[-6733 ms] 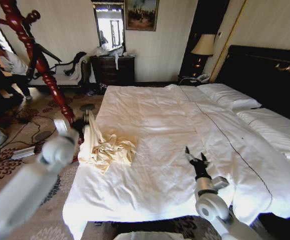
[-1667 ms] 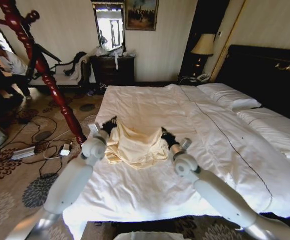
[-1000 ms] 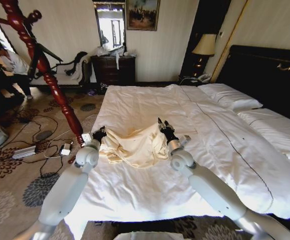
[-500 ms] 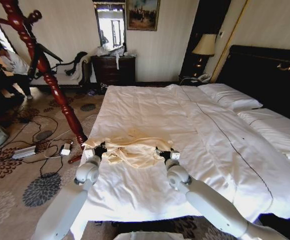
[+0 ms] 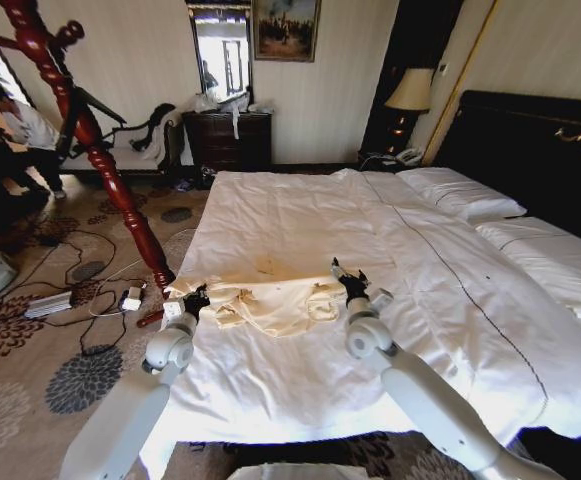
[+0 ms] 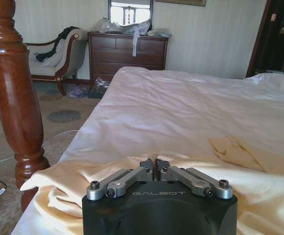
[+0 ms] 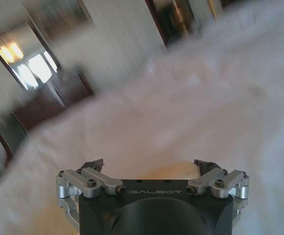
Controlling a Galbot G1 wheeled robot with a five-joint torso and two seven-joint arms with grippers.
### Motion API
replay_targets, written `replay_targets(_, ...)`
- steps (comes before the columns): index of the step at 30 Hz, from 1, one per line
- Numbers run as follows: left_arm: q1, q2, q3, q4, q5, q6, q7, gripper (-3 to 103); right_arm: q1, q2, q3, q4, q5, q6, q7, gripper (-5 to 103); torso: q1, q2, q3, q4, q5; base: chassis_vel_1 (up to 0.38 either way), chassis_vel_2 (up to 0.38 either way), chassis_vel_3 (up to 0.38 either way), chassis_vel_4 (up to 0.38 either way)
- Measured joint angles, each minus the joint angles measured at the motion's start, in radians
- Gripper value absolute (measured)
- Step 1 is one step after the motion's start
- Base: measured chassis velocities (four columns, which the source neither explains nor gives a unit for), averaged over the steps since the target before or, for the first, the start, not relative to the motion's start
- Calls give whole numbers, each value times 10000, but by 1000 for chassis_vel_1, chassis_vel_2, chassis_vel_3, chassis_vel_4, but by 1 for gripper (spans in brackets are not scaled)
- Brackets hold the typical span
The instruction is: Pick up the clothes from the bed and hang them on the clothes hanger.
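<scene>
The clothes [image 5: 270, 303], a cream long-sleeved garment, lie stretched out flat on the bed [image 5: 300, 210] near its left front edge. My left gripper [image 5: 195, 298] sits at the garment's left end; in the left wrist view its fingertips [image 6: 155, 163] are shut on the cream cloth [image 6: 58, 188]. My right gripper [image 5: 345, 277] hovers open just past the garment's right end, with only a bit of cream cloth [image 7: 173, 171] showing below its spread fingers [image 7: 94, 165]. The clothes hanger [image 5: 98, 108], thin and black, hangs on the wooden stand to the left.
A red-brown turned coat stand [image 5: 105, 170] rises from the floor right beside the bed's left edge, its post [image 6: 14, 98] close to my left gripper. Cables and power strips [image 5: 80, 298] litter the carpet. A dresser [image 5: 226, 140] stands behind; the bed's pillows and headboard lie right.
The right gripper has stayed open and moved away from the garment's right end. The garment, bunched earlier, now lies pulled flat. The left gripper stays shut on it.
</scene>
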Motion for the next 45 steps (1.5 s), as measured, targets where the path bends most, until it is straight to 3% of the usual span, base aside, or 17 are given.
replay_targets(2,-2,-35,31,12,7,7,-12,2,-26,-110,62,386,1587,-1755,1350,100,0,0,1,2,-4,0,0,0,0)
replay_targets(3,2,-56,31,12,13,7,-14,2,-19,-83,96,516,2069,-2127,1778,100,0,0,0,2,-3,0,0,0,0)
replay_targets(10,160,-43,-138,-68,22,11,-19,2,209,261,262,366,2950,-2484,2978,100,0,0,0,6,-3,0,0,0,0)
replay_targets(14,204,17,-210,-90,19,10,-23,2,145,324,325,179,2804,-2455,3286,100,0,0,0,5,-3,0,0,0,0)
replay_targets(18,226,52,-238,-103,8,14,-23,2,-148,404,520,-255,649,-1663,3130,100,0,0,1,3,-2,0,0,0,0)
replay_targets(24,182,18,-159,-103,7,39,-28,2,-488,252,774,-69,258,-1513,3063,100,1,0,0,3,-3,0,0,0,0)
replay_targets(29,73,-31,-320,-51,-22,50,-58,2,-1356,398,1178,477,356,-633,2295,100,0,0,0,2,-3,0,0,0,0)
replay_targets(30,37,-43,-388,-13,-43,49,-63,2,-1626,514,1268,540,291,-189,1836,100,0,0,0,3,-3,0,0,0,0)
replay_targets(33,-188,-62,-669,212,-222,49,-77,2,-2679,1026,1424,438,-964,2026,-981,100,0,0,-1,2,-3,0,0,0,0)
replay_targets(34,-188,-62,-669,212,-222,49,-77,2,-2679,1026,1424,438,-964,2026,-981,100,0,0,-1,2,-3,0,0,0,0)
replay_targets(36,-353,-49,-748,377,-343,47,-96,2,-3019,1145,1420,167,-1898,2869,-2761,100,0,0,-1,1,-2,0,0,0,0)
replay_targets(38,-447,-26,-768,449,-452,47,-134,2,-2960,1152,1377,-141,-2591,3288,-3830,100,0,0,-1,1,-4,0,0,0,0)
replay_targets(41,-462,-15,-778,458,-491,50,-149,2,-2757,1151,1359,-256,-2903,3094,-3594,100,0,-1,0,3,-1,0,0,0,0)
replay_targets(42,-460,-14,-803,456,-505,55,-150,2,-2565,1158,1363,-240,-2853,2715,-2807,100,1,0,0,8,-5,0,0,0,0)
replay_targets(43,-460,-14,-803,456,-505,55,-150,2,-2565,1158,1363,-240,-2853,2715,-2807,100,1,0,0,8,-5,0,0,0,0)
replay_targets(45,-410,-19,-956,445,-518,62,-151,2,-2670,1022,1400,85,-2039,2211,-1833,100,4,-1,0,10,-6,0,0,0,0)
